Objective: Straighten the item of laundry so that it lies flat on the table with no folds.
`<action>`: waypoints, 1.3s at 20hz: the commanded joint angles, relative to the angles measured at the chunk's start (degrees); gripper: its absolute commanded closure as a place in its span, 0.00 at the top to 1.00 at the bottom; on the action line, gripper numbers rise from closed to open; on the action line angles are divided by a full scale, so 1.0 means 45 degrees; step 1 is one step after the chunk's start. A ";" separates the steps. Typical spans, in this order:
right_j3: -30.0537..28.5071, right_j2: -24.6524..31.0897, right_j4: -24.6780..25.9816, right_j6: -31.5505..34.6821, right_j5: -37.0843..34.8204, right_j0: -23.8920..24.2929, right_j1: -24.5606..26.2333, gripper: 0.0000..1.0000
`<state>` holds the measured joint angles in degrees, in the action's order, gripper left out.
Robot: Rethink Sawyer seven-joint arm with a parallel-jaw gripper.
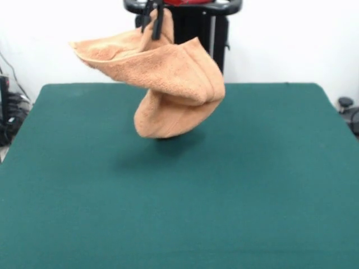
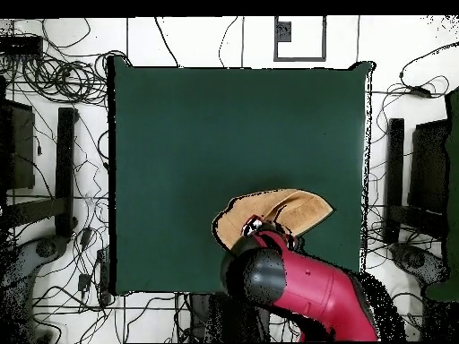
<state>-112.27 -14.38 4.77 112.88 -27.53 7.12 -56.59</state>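
Note:
The item of laundry, a light orange-tan terry towel, hangs in the air above the table, twisted and folded over itself, its lowest fold just above the green cloth. My gripper is shut on the towel's top edge near the top of the front view. In the overhead view the towel shows beside the red arm, which covers the gripper and part of the cloth.
The green table stretches wide in front of the towel. Cables and dark stands lie on the white floor around the table. A black pedestal rises behind the towel.

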 commanded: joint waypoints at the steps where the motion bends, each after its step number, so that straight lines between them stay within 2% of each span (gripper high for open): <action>1: 0.0586 -0.0655 -0.1362 0.4851 -0.3409 -0.1629 -0.0166 0.00; 4: 0.0898 -0.1862 -0.1934 0.7043 -0.4483 -0.3087 0.0178 0.00; 8: 0.1144 -0.2834 -0.2416 0.8512 -0.5375 -0.4122 0.0672 0.00; 12: 0.0845 -0.2416 -0.2434 0.7342 -0.4562 -0.3584 0.0779 0.00; 14: 0.0838 -0.2329 -0.2246 0.7341 -0.4138 -0.3573 0.0831 0.00; 16: 0.0818 -0.1801 -0.2386 0.6767 -0.4210 -0.2909 0.0872 0.00; 18: 0.1005 -0.2070 -0.2021 0.7300 -0.4171 -0.3172 0.0888 0.00; 20: 0.0900 -0.1380 -0.2248 0.6275 -0.4150 -0.2295 0.0887 0.00; 23: 0.0758 -0.1681 -0.1867 0.6818 -0.3696 -0.2759 0.0776 0.00; 24: 0.0934 -0.1641 -0.1700 0.6519 -0.3720 -0.2593 0.0769 0.00; 26: 0.1011 -0.0962 -0.1665 0.5021 -0.3517 -0.1549 0.0872 0.00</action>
<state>-109.25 -23.50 -3.00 133.62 -44.46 -3.01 -55.88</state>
